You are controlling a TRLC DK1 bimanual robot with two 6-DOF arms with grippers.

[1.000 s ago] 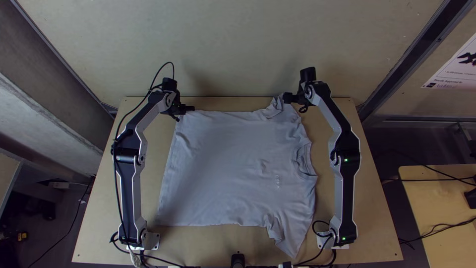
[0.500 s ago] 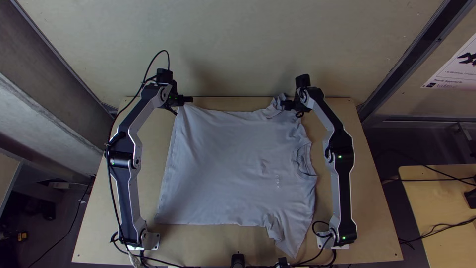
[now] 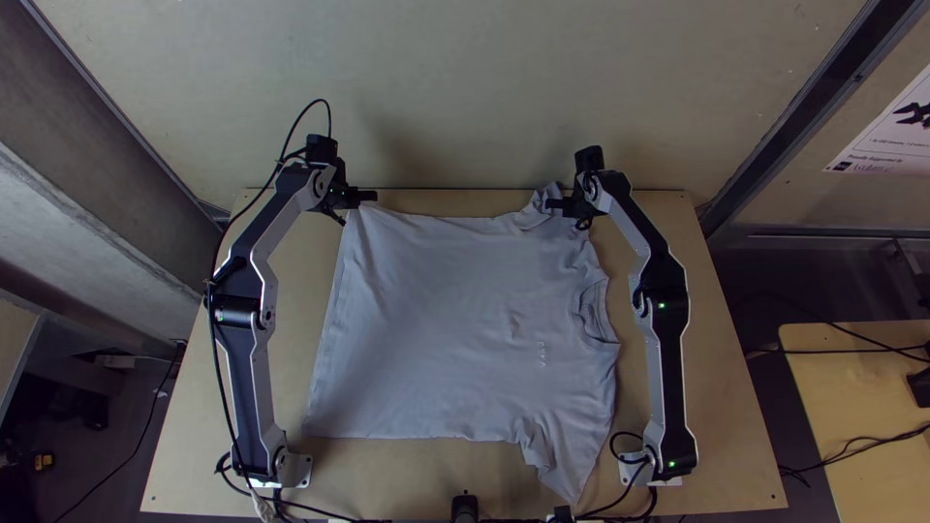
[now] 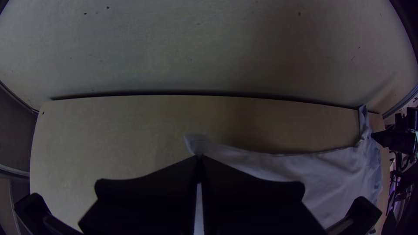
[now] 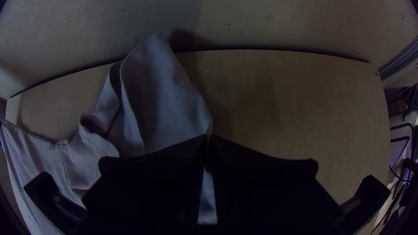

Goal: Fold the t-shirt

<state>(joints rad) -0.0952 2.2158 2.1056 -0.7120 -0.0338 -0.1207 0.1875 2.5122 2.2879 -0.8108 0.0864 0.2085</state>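
A light grey t-shirt [image 3: 455, 329] lies spread on the table, its neck toward the right arm and one sleeve pointing to the near edge. My left gripper [image 3: 368, 196] is at its far left hem corner; in the left wrist view that gripper [image 4: 199, 157] is shut on the shirt [image 4: 278, 163], a small flap standing past the fingertips. Over by the far sleeve is my right gripper [image 3: 554, 204]. The right wrist view has this gripper [image 5: 208, 138] shut on the shirt's edge beside the sleeve [image 5: 161, 95], which is partly bunched.
The wooden table [image 3: 465, 475] ends at a pale wall [image 3: 465, 87] behind the shirt. Black cables [image 3: 620, 499] lie near the right arm's base. Another wooden table [image 3: 862, 416] stands off to the right.
The right gripper has shifted a little down in the top view. The left one has moved slightly up the picture, and the shirt's far left corner has been drawn up with it.
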